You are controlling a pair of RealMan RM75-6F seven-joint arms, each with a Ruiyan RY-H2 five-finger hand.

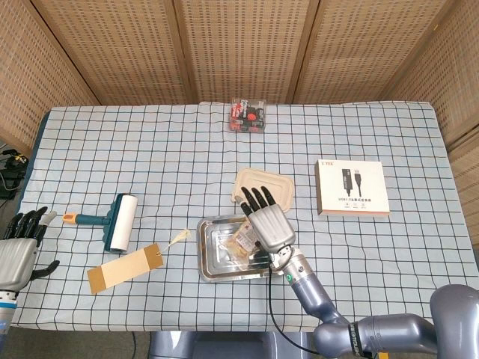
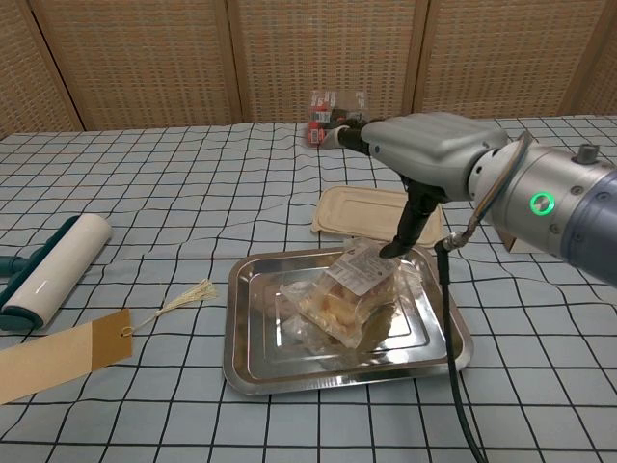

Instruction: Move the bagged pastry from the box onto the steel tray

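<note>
While my right hand [image 2: 424,145] is hanging over the shallow rectangular steel tray [image 2: 249,352], its fingers [image 2: 410,217] are spreading straight and apart, gripping nothing; one fingertip is reaching down close to the white label on the clear bagged pastry [image 2: 342,304], though I cannot tell whether it is touching. That crumpled bag, with its pale golden pastry inside, is lying in the tray, tilting up toward my fingertip at its labelled end. In the head view the same right hand [image 1: 268,223] is covering the tray's right half, with the bag [image 1: 241,242] showing just beside it.

Behind the tray, the tan oval-cornered paper box [image 2: 362,207] is sitting flat on the blue-and-white checked cloth of the table [image 2: 174,183]. Further back a small clear case with red and black contents [image 2: 333,116] is standing near the wall. A white flat carton printed with a cable [image 1: 350,187] is lying well to the right. To the left, a teal-handled lint roller with a white roll [image 2: 48,265] and a brown paper tag with a straw-coloured tassel [image 2: 67,352] are resting on the table.

My left hand [image 1: 19,250] is hovering at the table's near left edge, fingers loosely apart and holding nothing.
</note>
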